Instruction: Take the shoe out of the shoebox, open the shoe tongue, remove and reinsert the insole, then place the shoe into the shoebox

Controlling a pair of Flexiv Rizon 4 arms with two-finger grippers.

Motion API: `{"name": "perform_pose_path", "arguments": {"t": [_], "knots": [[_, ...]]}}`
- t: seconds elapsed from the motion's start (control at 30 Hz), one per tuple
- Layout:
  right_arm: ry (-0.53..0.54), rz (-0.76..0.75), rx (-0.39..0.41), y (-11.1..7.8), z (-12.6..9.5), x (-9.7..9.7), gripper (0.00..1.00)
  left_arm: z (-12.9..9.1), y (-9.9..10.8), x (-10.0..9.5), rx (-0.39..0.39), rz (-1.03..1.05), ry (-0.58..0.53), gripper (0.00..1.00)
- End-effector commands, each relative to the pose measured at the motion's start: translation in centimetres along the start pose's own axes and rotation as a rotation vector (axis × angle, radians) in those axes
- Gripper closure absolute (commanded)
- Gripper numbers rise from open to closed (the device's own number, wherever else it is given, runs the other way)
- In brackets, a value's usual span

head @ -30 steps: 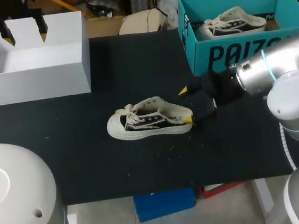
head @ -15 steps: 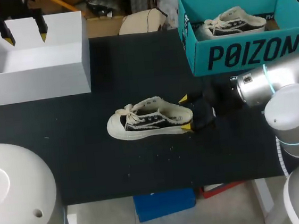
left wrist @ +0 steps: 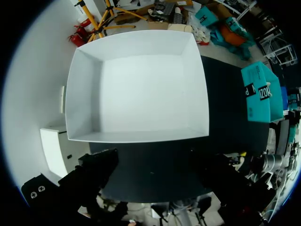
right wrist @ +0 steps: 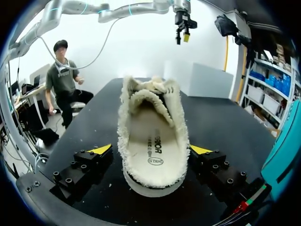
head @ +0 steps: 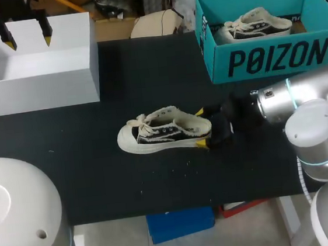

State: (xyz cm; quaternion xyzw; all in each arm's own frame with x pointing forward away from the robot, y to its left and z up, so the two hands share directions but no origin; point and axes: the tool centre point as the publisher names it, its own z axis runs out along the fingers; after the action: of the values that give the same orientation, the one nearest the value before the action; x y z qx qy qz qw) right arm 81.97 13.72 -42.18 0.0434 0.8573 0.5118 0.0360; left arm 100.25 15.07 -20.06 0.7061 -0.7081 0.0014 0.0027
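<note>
Shoe (head: 163, 130) stands on its sole near the middle of the table (head: 100, 182), toe toward the left edge, heel toward the right edge. Right gripper (head: 201, 128) lies low at the heel, fingers spread wide, one yellow tip on each side of it; a firm grip on the shoe cannot be made out. In the right wrist view the shoe (right wrist: 153, 141) sits between the fingers of that gripper (right wrist: 150, 149), with the insole (right wrist: 153, 136) flat inside. Left gripper (head: 25, 33) hangs over the white box (head: 37, 92) at the far left corner, fingers apart, empty. A teal box (head: 274, 58) at the far right corner holds a second shoe (head: 256, 24).
</note>
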Motion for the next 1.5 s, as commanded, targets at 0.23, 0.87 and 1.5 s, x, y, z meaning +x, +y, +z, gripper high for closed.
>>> {"name": "perform_pose_path", "arguments": {"t": [0.23,0.87,1.5], "knots": [[0.005,0.011,-0.005,-0.5,1.1,-0.2,0.00,0.0,0.0,0.1,-0.002,-0.002,-0.003,0.00],[0.002,0.040,0.000,-1.4,1.5,-0.2,0.00,0.0,0.0,0.1,-0.002,-0.002,-0.003,0.00],[-0.002,0.048,0.009,-1.4,1.7,-0.2,1.00,-2.2,1.8,3.2,0.067,-0.058,-0.151,0.00]]}}
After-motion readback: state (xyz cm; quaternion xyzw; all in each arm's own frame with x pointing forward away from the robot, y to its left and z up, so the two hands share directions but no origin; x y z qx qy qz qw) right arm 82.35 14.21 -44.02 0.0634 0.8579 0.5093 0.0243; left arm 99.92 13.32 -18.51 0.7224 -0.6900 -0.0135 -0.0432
